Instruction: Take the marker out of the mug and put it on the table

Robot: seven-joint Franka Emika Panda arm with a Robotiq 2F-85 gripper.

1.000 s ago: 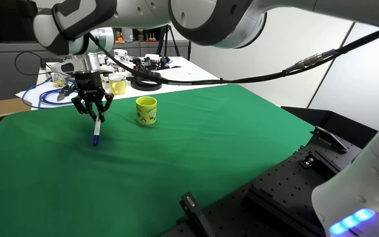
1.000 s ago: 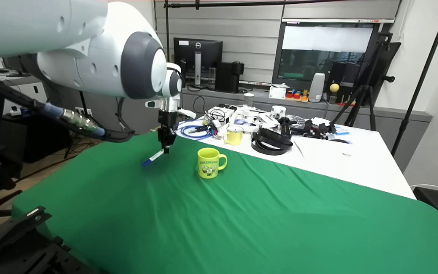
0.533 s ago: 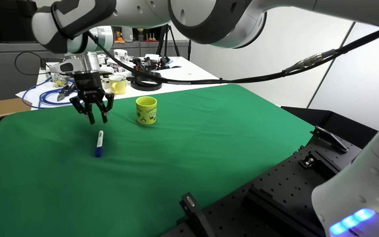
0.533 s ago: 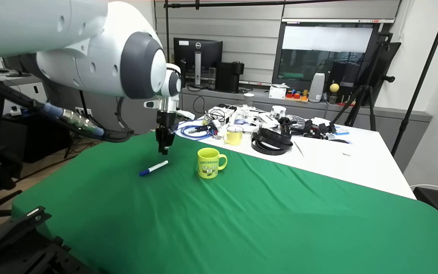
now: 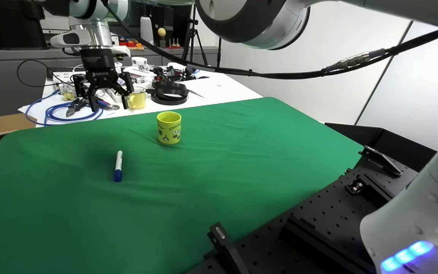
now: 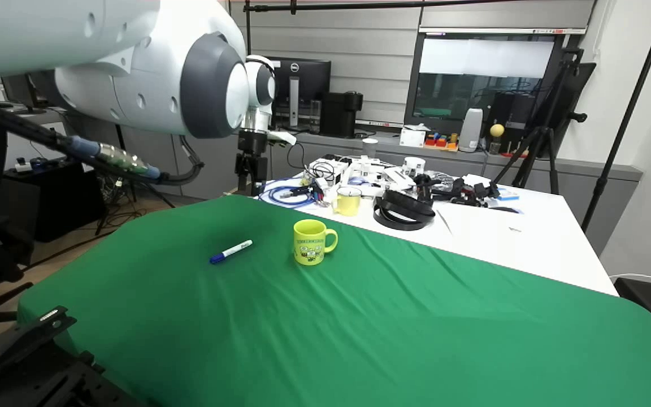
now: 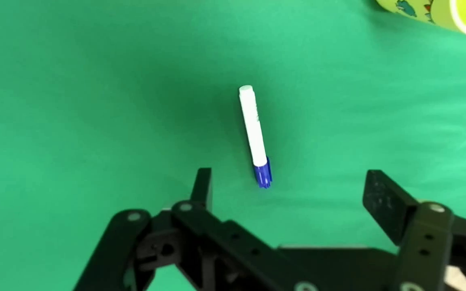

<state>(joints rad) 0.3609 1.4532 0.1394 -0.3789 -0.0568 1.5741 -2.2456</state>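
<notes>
Blue-capped marker (image 5: 118, 166) well below tool (image 5: 109, 108)

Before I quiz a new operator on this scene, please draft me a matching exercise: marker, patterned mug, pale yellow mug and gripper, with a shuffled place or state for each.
Column one:
1. marker
2. patterned mug
3. pale yellow mug
4. gripper

Column two:
A. standing upright on the green cloth
B. open, holding nothing
C. lying flat on the green cloth
D. on the white desk

Right pairs: 1-C; 2-A; 3-D; 4-B
</notes>
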